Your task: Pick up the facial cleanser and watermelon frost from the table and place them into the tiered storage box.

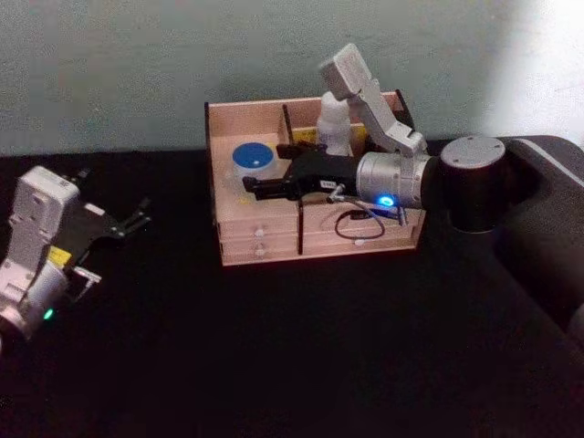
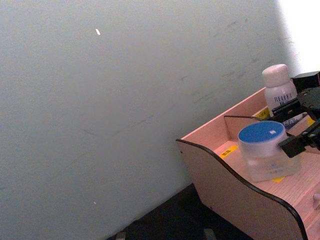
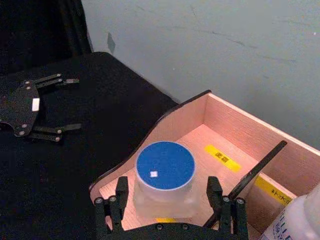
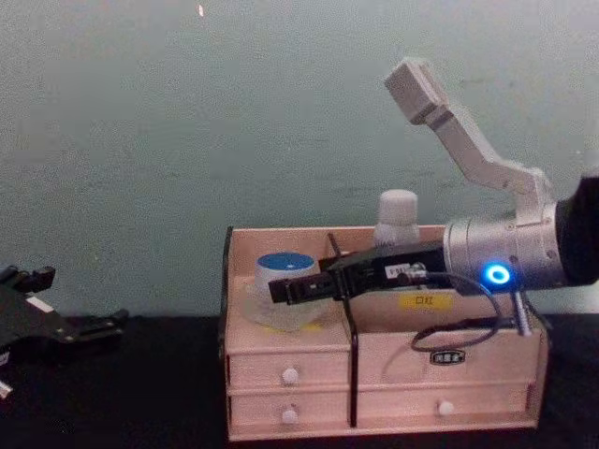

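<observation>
The tiered storage box (image 1: 219, 164) (image 4: 384, 360) stands at the back of the black table. A clear jar with a blue lid (image 1: 255, 158) (image 3: 165, 167) (image 4: 281, 281) rests in its left compartment. Behind the divider stands a white bottle (image 1: 334, 128) (image 2: 278, 92) (image 4: 396, 220). I cannot tell which one is the facial cleanser and which the watermelon frost. My right gripper (image 1: 255, 189) (image 3: 167, 192) reaches over the box, open, one finger on each side of the jar with gaps showing. Far to the left over the table, my left gripper (image 1: 141, 217) (image 3: 74, 104) sits open and holds nothing.
Two rows of white-knobbed drawers (image 4: 290, 376) face me on the box front. A black cable (image 1: 356, 224) loops from the right wrist over the box's right half. A pale wall rises just behind the box, and bare black tabletop (image 1: 274, 347) spreads in front.
</observation>
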Controlling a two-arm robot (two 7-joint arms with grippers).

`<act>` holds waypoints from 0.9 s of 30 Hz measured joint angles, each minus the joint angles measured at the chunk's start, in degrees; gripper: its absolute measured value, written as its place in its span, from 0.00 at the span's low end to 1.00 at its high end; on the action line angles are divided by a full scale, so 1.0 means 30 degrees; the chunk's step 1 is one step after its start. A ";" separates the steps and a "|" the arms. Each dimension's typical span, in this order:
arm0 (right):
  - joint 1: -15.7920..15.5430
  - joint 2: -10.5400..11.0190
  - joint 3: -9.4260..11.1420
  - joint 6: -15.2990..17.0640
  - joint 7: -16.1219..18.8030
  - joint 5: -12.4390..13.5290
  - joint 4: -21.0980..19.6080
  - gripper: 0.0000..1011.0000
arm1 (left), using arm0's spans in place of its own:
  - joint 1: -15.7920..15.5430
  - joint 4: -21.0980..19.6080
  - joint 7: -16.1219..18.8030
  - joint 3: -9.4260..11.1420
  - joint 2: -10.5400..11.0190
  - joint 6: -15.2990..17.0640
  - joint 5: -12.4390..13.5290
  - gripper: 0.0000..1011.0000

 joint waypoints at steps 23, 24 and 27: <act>-0.0304 0.0188 0.0128 -0.0231 -0.0193 -0.0110 -0.0684 0.99 | 0.0001 0.0000 0.0000 0.0000 -0.0001 0.0000 0.0001 0.99; -0.0363 0.0227 0.0162 -0.0275 -0.0220 -0.0124 -0.0793 0.99 | 0.0001 0.0000 0.0000 0.0001 0.0000 0.0000 0.0000 0.99; -0.0607 0.0400 0.0298 -0.0391 -0.0291 -0.0141 -0.1356 0.99 | -0.0001 0.0001 0.0000 0.0001 0.0000 0.0000 0.0000 0.99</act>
